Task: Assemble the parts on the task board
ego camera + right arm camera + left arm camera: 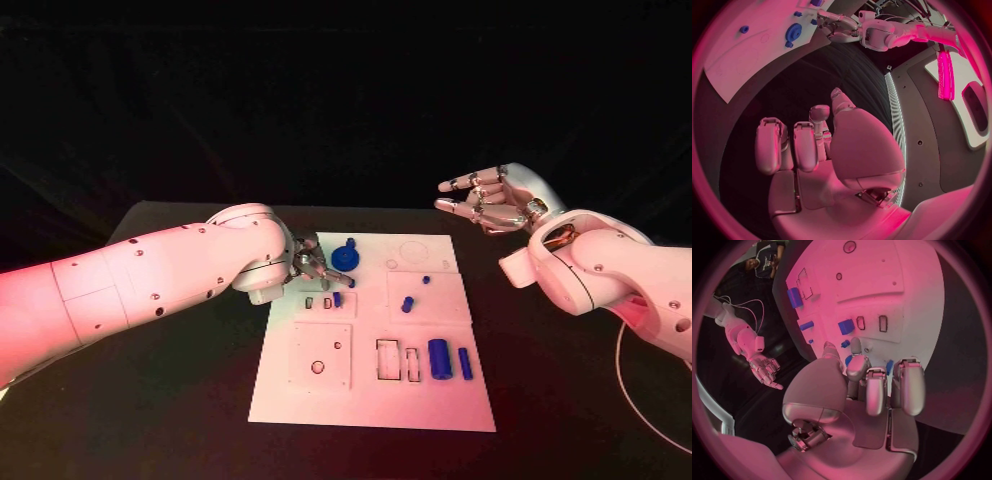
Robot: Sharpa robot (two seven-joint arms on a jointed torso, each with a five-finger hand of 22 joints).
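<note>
On the black counter the white board lies flat, and I place everything else by it. At its far left corner sits the left hand, its fingers bent downward close together over the board's surface. From the wrist view a bit of blue shows just past the fingertips, but I cannot tell whether the fingers pinch it or merely hover by it. Just beside that hand, toward the board's middle at the far end, stands a round blue part with a stub rising from it. A small blue peg lies near the board's centre, slightly tilted, and another tiny one sits just beyond it. Toward the board's near right, a stout blue cylinder and a thinner blue bar lie side by side, apart from each other, next to two empty rectangular slots. On the near left a raised square plate carries a small oval hole.

Off the board's far right corner, well apart from it and raised above the counter, the right hand is turned palm inward and down, fingers loosely curled and apart, holding nothing.
</note>
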